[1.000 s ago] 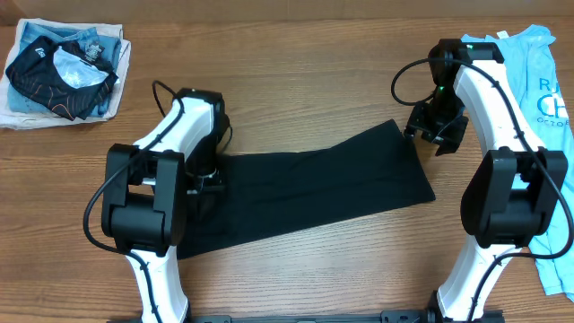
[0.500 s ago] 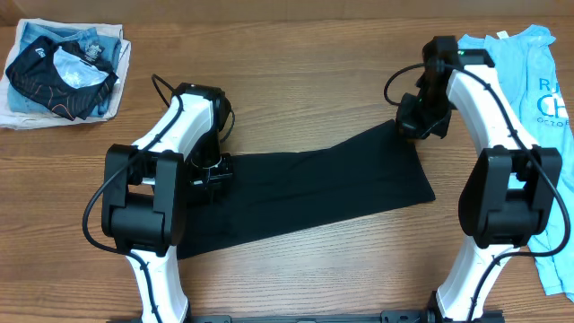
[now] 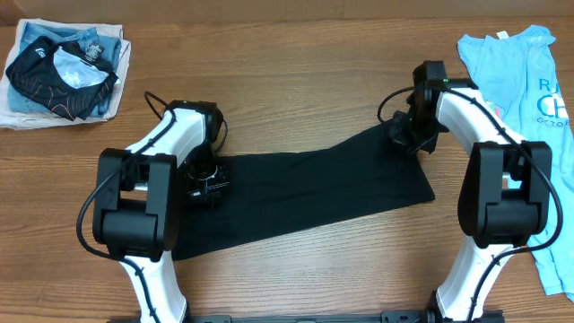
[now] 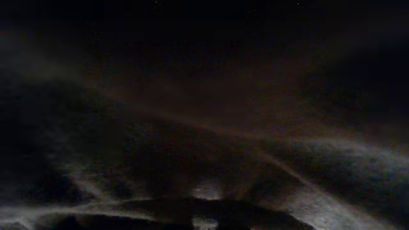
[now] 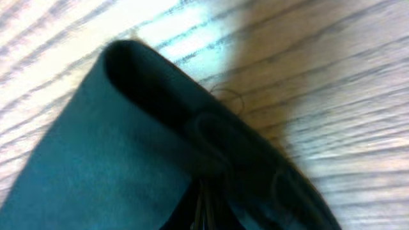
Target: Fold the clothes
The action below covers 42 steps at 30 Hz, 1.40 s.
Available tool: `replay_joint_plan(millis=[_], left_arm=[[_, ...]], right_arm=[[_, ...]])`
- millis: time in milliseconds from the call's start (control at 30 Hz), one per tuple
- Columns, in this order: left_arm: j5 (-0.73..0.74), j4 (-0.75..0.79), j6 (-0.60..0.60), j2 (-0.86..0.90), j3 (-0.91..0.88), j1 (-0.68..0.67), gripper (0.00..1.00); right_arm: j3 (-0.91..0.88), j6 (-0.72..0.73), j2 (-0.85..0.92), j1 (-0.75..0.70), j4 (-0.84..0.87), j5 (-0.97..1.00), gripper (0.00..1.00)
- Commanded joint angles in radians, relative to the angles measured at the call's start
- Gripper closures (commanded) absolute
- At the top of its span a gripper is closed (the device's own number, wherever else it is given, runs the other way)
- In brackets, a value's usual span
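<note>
Black, soft fabric makes up the T-shirt (image 3: pixel 314 188), which is laid out as a long, flat band slanting across the middle of the wooden table (image 3: pixel 296 54), its left end lower and wider, its right end higher. The surface is matt and plain, with only faint creases.

The left end of the band is met by the left gripper (image 3: pixel 204 187), whose jaws are closed; in the left wrist view nothing but dark cloth (image 4: pixel 204 128) is seen, with soft wrinkles drawn together toward the bottom edge, as cloth pinched between the fingers is. The fingers themselves cannot be made out there.

The upper right corner of the band is met by the right gripper (image 3: pixel 402 139), also closed tight. In the right wrist view the fabric (image 5: pixel 115 153) is seen raised into a rounded, doubled fold over the pale grained wood (image 5: pixel 332 96), and a seam line is visible near the pinch.

A light blue printed T-shirt (image 3: pixel 529 81) is spread at the right edge of the table, well apart from the band. At the far left corner a smaller black garment with thin orange lines (image 3: pixel 58 76) is heaped on pale cloth (image 3: pixel 22 112).
</note>
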Motion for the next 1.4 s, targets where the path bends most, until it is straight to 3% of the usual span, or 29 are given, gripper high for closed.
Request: replay_joint_plan(millis=[0,167,833,967,1133,1233,1367], left_arm=[[-0.042,0.053,-0.018,0.042,-0.043,0.038,0.9],[-0.044,0.095,0.005,0.042,-0.044,0.059,0.9],[-0.057,0.445,0.159,0.106,-0.045,0.126,0.83],[-0.084,0.422,0.159,0.106,-0.043,0.164,0.8],[-0.134,0.321,0.146,0.105,-0.001,0.214,0.96],[-0.27,0.183,0.029,0.103,0.083,0.233,0.96],[-0.298,0.018,-0.026,0.103,0.224,0.228,0.96]], right_arm=[[-0.061,0.005,-0.008,0.0,0.049,-0.004,0.96],[-0.071,0.106,-0.008,-0.024,0.06,0.068,0.96],[-0.071,0.215,-0.008,-0.054,0.055,0.179,0.96],[-0.07,0.215,-0.008,-0.055,0.067,0.179,0.96],[-0.02,0.214,-0.009,-0.055,0.042,0.18,0.96],[0.077,0.215,-0.011,-0.055,-0.039,0.187,0.96],[0.198,0.215,-0.011,-0.055,-0.155,0.187,0.96]])
